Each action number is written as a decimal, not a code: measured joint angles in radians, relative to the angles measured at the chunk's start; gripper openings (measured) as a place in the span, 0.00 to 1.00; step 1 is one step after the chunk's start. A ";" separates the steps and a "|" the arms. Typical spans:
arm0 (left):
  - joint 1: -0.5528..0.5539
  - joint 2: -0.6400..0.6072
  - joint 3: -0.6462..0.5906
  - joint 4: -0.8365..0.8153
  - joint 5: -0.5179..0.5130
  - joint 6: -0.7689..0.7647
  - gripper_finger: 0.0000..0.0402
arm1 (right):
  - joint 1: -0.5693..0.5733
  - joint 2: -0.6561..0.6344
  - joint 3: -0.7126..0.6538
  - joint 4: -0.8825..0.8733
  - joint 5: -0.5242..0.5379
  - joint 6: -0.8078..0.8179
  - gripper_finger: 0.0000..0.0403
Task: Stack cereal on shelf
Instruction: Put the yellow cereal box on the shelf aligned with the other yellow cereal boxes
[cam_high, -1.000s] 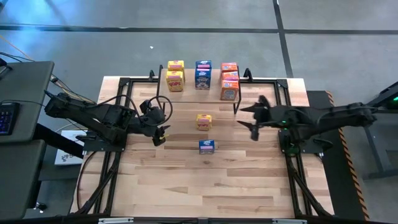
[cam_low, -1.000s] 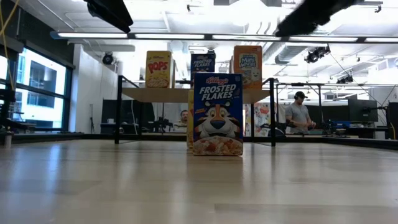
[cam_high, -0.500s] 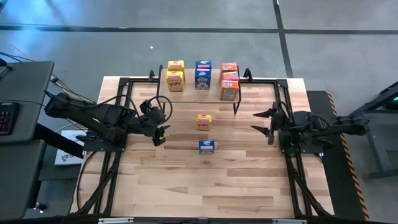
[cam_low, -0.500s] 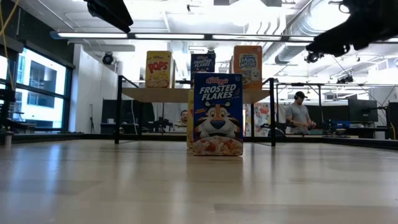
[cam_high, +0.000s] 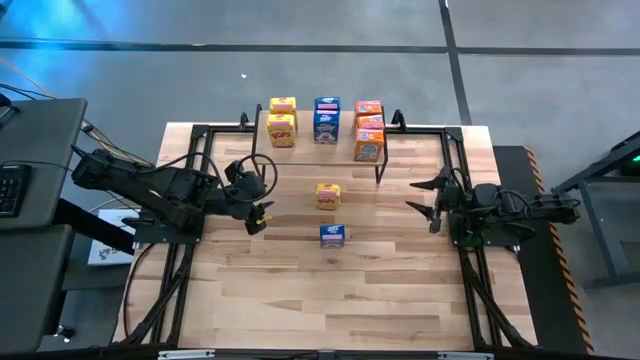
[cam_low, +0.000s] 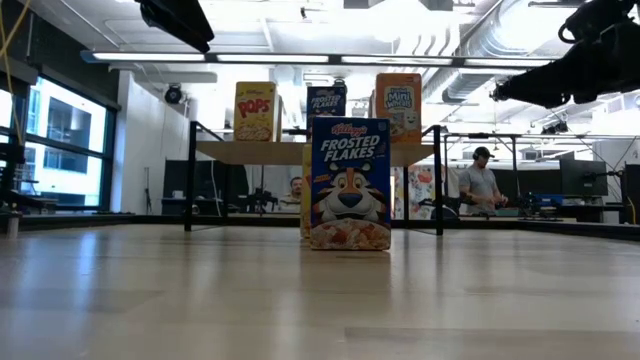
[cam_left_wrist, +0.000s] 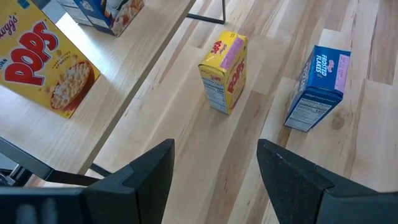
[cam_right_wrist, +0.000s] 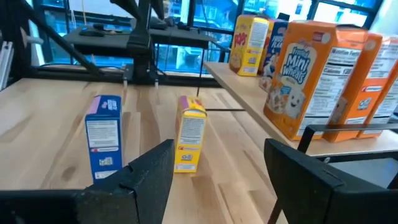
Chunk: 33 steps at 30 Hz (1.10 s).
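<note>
The shelf (cam_high: 322, 150) stands at the table's far side and carries several cereal boxes upright: two yellow (cam_high: 281, 130), two blue (cam_high: 325, 126) and three orange (cam_high: 369, 145). On the tabletop, a yellow box (cam_high: 327, 196) and a blue box (cam_high: 333, 236) each stand on their bottom face. My left gripper (cam_high: 258, 215) is open, left of these two boxes and above the table. In its wrist view (cam_left_wrist: 214, 149) both boxes lie ahead. My right gripper (cam_high: 430, 203) is open, hovering right of them. It touches nothing.
Black frame rails (cam_high: 195, 190) run along the table's left and right sides. The shelf's thin black legs (cam_high: 378, 172) stand just beyond the yellow box. Bare wood (cam_high: 320, 300) fills the table's near half. A person (cam_low: 483, 180) is in the room far behind.
My right gripper has drawn back from the middle toward the table's right edge, staying open. In the low view it has shifted right. The boxes and my left arm have kept still.
</note>
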 joint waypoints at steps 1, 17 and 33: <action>0.000 0.000 0.000 0.000 0.000 0.000 0.55 | 0.000 -0.003 -0.001 -0.006 -0.009 0.001 0.60; 0.000 0.000 0.000 0.000 0.000 0.000 0.55 | 0.000 -0.008 0.000 -0.076 -0.011 -0.008 0.60; 0.000 0.000 0.000 0.000 0.000 0.000 0.55 | 0.000 -0.004 -0.006 -0.112 -0.017 0.266 0.60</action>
